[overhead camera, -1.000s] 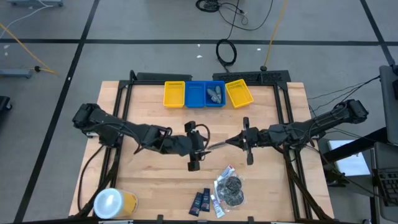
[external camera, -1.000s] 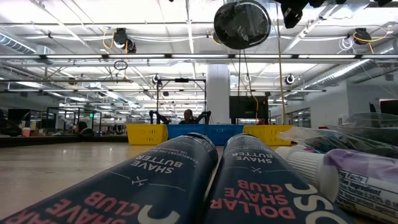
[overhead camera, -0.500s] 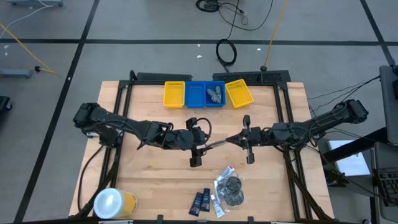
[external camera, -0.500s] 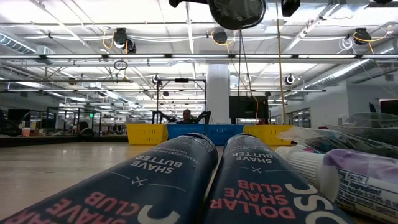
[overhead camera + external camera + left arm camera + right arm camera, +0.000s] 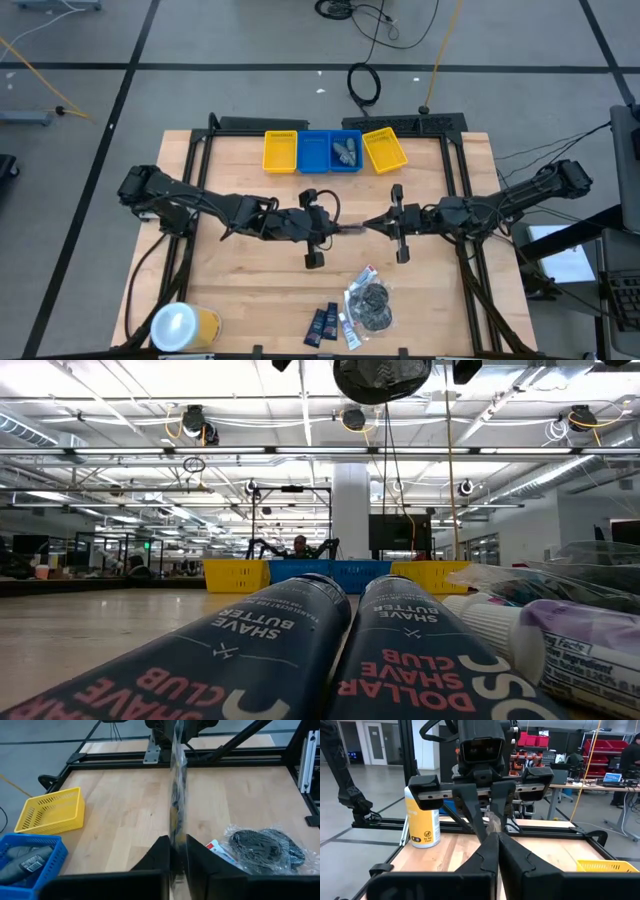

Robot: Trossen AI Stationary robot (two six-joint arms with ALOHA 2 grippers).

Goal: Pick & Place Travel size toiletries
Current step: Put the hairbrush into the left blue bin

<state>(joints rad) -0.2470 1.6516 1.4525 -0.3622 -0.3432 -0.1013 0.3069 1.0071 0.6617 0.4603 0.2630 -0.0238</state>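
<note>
— Where's the pouch (image 5: 176, 785) now?

— Up in the air over the middle of the table (image 5: 240, 290), strung between the two arms. The right gripper (image 5: 495, 839) has its fingers pressed together on one edge, and the left gripper (image 5: 176, 851) is pinched on the opposite edge (you can see the clear film run edge-on between its dark fingers).

— And the rest of the toiletries?

— Lying at the table's near edge: two navy packets (image 5: 322, 324), a small white tube (image 5: 345, 328), and another clear pouch with dark round contents (image 5: 369, 303). A grey item sits in the blue tray (image 5: 318, 152), between the yellow trays (image 5: 280, 151)
</note>
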